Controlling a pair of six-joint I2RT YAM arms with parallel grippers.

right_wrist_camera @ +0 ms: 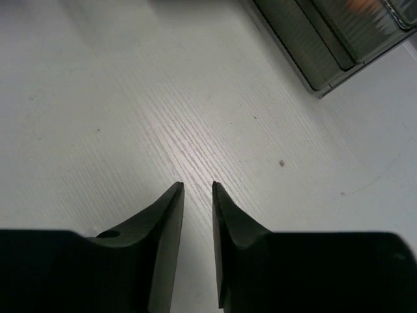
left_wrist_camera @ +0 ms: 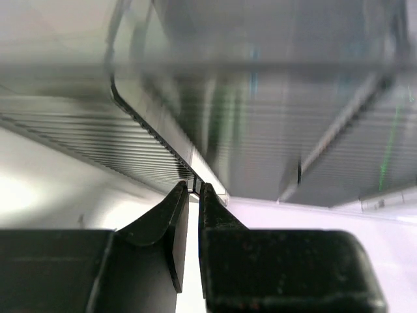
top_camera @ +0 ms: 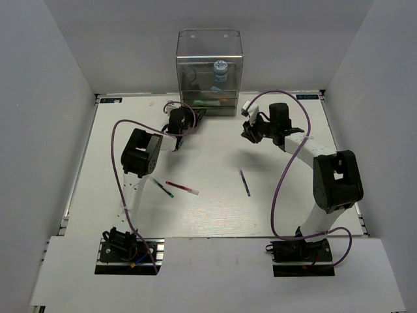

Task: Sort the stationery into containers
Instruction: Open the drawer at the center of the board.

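Pinching the thin rim of a ribbed clear drawer (left_wrist_camera: 169, 156) with the left gripper (left_wrist_camera: 194, 190), fingertips pressed almost together on that edge. Working at the lower left corner of the clear cabinet (top_camera: 208, 55), itself standing at twelve o'clock on the white table (top_camera: 130, 215).

Hanging the right gripper (top_camera: 250, 134) at roughly four o'clock from the cabinet, near it but apart, fingers only slightly spread above bare tabletop and gripping nothing; catching just the cabinet's corner at one o'clock in the right wrist view.

Showing the blue-white roll (top_camera: 220, 67) inside the cabinet's upper level, toward its right wall. Showing orange and green shapes on the lower levels too, blurred too much through the plastic to name.

Leaving three pens loose on the table toward six o'clock from the cabinet: the red pen (top_camera: 184, 188), the green-tipped pen (top_camera: 163, 188) just at its nine o'clock with ends nearly meeting, and the dark thin pen (top_camera: 245, 183) at its three o'clock, well apart.
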